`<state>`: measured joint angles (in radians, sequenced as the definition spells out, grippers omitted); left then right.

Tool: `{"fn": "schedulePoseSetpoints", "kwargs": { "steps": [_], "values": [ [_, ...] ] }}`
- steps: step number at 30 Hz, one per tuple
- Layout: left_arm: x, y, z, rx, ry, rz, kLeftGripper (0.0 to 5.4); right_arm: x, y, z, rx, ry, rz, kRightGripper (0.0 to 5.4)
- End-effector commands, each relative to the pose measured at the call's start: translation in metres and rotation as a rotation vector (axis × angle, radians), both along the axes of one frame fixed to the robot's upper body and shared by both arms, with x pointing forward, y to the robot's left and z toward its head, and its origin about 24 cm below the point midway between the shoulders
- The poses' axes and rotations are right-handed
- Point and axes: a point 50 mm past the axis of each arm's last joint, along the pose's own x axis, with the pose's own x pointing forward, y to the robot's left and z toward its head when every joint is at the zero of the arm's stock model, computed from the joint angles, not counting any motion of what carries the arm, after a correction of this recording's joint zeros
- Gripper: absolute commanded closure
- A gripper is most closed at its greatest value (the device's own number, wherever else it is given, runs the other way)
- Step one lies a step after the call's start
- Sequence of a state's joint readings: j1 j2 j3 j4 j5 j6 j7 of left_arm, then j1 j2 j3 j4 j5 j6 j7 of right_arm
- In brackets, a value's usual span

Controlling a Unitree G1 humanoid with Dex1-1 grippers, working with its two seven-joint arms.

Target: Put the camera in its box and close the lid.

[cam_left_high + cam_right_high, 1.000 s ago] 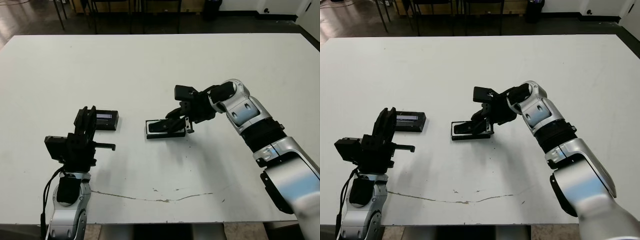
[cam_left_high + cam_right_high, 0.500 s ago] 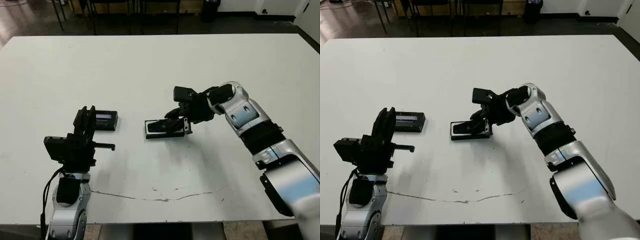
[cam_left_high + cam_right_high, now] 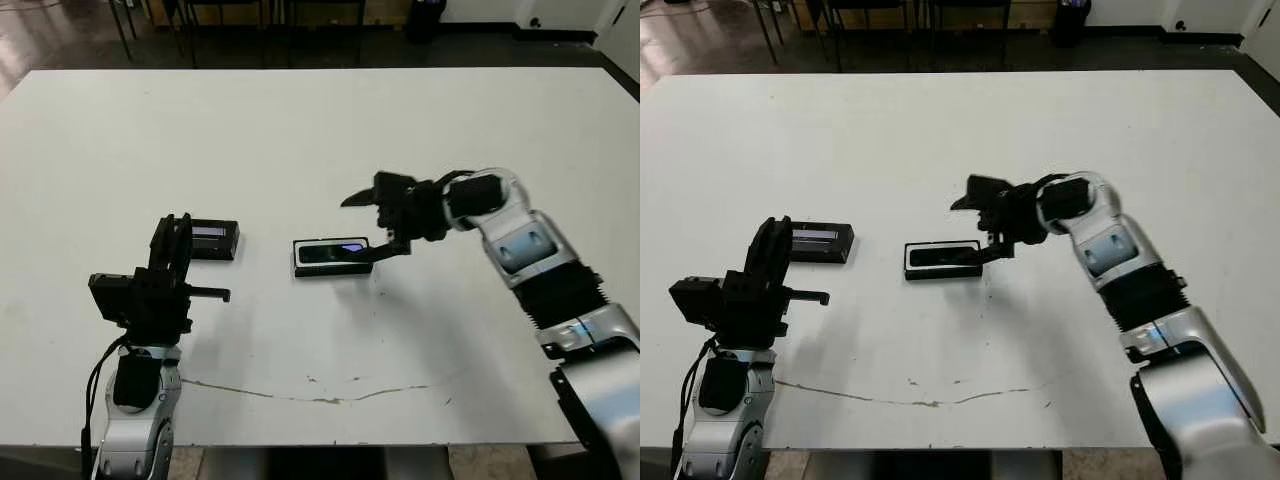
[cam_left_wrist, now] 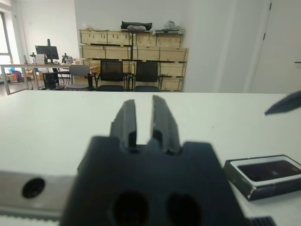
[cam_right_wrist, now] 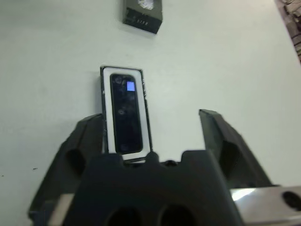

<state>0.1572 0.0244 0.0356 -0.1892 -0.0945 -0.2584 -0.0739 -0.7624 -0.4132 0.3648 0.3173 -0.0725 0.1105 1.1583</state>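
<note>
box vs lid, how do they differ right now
The box is an open tray with white lining, holding the camera; the lid is a closed flat slab with a pale strip on top. The box lies beside the right gripper, the lid by the left gripper. Both are black, rectangular, flat on the table.

The right gripper (image 3: 366, 226) has withdrawn from the box (image 3: 333, 257) — fingers now spread, empty — leaving the camera (image 5: 126, 113) lying flat inside, just ahead of the fingertips.
</note>
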Motion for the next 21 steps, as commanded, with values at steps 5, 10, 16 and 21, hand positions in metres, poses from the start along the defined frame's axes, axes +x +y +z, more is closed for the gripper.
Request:
{"fn": "schedulePoseSetpoints", "kwargs": {
  "steps": [5, 10, 16, 21],
  "values": [
    [-0.002, 0.003, -0.005, 0.016, 0.028, 0.0, 5.4, -0.002, -0.023, 0.014, 0.264, 0.028, -0.16, 0.01],
    [-0.003, 0.004, -0.006, 0.016, 0.027, 0.002, 5.4, -0.014, -0.039, 0.015, 0.53, -0.016, -0.41, 0.01],
    [-0.004, 0.007, -0.007, 0.02, 0.015, 0.002, 5.4, -0.036, -0.045, 0.004, 0.578, -0.16, -0.601, 1.07],
    [-0.001, 0.012, -0.004, 0.026, 0.008, 0.002, 5.4, -0.045, -0.053, -0.009, 0.553, -0.178, -0.616, 2.21]
  ]
}}
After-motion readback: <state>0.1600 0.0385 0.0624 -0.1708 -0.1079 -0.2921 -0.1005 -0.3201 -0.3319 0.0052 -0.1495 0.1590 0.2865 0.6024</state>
